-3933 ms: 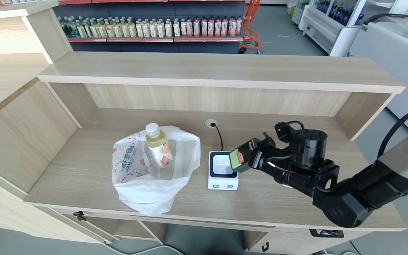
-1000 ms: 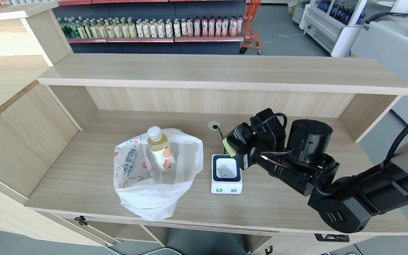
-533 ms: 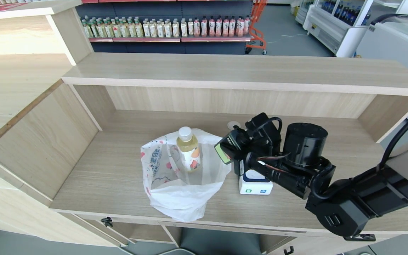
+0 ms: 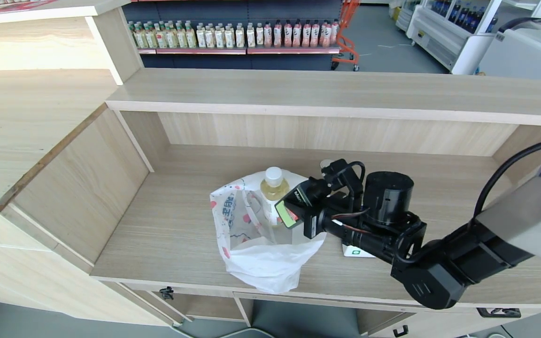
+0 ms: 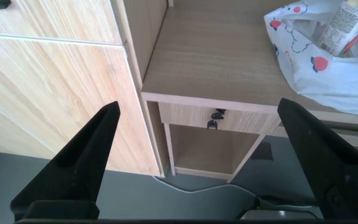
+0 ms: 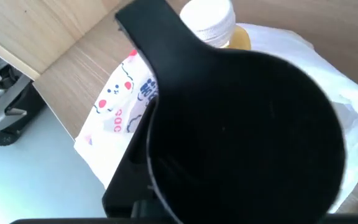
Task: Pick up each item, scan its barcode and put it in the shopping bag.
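Green-and-red small pack (image 4: pixel 286 217) sits pinched in the right hand (image 4: pixel 292 210), over the right rim of the shopping bag (image 4: pixel 251 253), beside the upright bottle (image 4: pixel 273 185) inside. The bag's mouth lies just leftward and below. The left hand (image 5: pixel 197 106), spread, hangs off the surface (image 4: pixel 181 225), farther away.

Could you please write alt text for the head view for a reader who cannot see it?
The right gripper holds a small green-and-red item above the open mouth of a white shopping bag on a wooden counter. A capped bottle stands inside the bag; a scanner sits partly hidden beside the bag.
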